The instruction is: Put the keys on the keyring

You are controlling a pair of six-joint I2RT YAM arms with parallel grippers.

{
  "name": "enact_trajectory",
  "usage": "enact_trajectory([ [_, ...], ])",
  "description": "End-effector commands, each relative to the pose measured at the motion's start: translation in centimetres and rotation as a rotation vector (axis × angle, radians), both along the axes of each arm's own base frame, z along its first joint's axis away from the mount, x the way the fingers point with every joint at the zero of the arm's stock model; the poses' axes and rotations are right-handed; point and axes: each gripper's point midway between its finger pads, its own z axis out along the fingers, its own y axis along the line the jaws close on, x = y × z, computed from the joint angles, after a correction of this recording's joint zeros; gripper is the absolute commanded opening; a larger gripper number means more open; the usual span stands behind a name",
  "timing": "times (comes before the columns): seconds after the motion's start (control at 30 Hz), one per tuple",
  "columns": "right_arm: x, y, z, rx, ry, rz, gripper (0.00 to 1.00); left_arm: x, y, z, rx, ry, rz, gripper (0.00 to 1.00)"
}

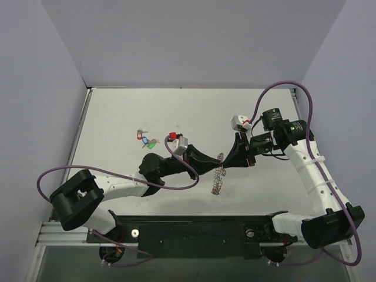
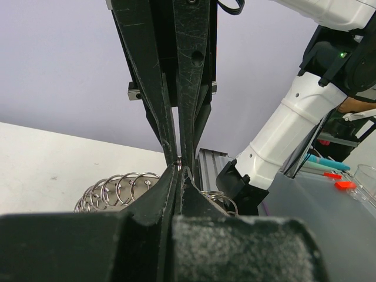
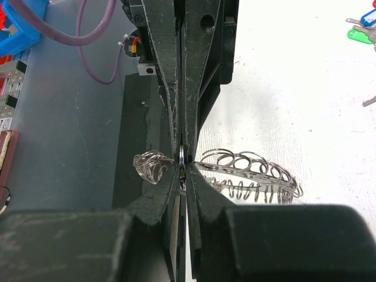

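The left gripper (image 1: 213,165) is clenched on the keyring (image 1: 218,179) at centre frame in the top view, and the right gripper (image 1: 227,162) is clamped on it too. The two meet tip to tip on nearly the same spot of the thin wire. The rest of the loop, with its fringe of small rings, sags from the pinch toward the table (image 1: 264,108) well below. The main risk, as I judge it, is the wire itself. It is thin and springy, so any pull by either arm out of step with the other could bend the loop or flick it out from between the fingertips. With the tips nose to nose, a small misalignment could also knock them together. The keys (image 1: 145,140) lie in a small cluster left of centre, well apart from the ring, and neither gripper is free to fetch one. One must let go first, and the ring may then swing or twist in the single grip. The left arm's purple cable (image 1: 176,163) loops beside its wrist, close under the keys, and could snag a reach there.
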Motion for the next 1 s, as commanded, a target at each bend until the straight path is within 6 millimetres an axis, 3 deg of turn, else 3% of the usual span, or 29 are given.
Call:
enact_trajectory([
  [0.0,-0.7,0.5,0.7,0.044,0.001,0.02,0.06,-1.1,1.4,6.5,-0.227,-0.136,0.009,0.0],
  [0.4,-0.3,0.2,0.3,0.001,0.016,-0.025,0.0,-1.0,1.6,6.4,-0.228,-0.113,0.02,0.0],
  [0.43,0.1,0.2,0.1,-0.009,0.0,-0.044,0.0,-0.8,1.7,6.4,-0.228,-0.1,0.02,0.03],
  [0.5,0.4,0.1,-0.1,-0.025,0.039,-0.093,0.0,-0.8,1.9,6.4,-0.224,-0.079,0.012,0.23],
  [0.63,0.9,-0.1,-0.6,-0.046,0.058,-0.151,0.0,-0.7,2.5,6.2,-0.19,-0.038,-0.013,0.49],
  [0.77,1.3,-0.5,-0.8,-0.069,0.062,-0.191,0.0,0.0,3.1,5.7,-0.102,-0.007,0.012,0.58],
  [0.8,1.6,-0.8,-0.9,-0.084,0.051,-0.214,0.0,0.2,3.1,5.1,-0.045,0.016,0.014,0.59],
  [0.83,1.7,-1.0,-0.9,-0.096,0.054,-0.231,0.0,1.0,2.8,3.1,0.054,0.067,0.035,0.63],
  [0.87,1.7,-1.5,-1.2,-0.123,0.054,-0.253,0.0,1.4,3.1,4.4,0.061,0.053,0.053,0.64],
  [0.97,1.2,-2.7,-1.7,-0.196,-0.003,-0.234,0.0,2.5,3.0,2.9,0.234,0.083,0.085,0.68],
])
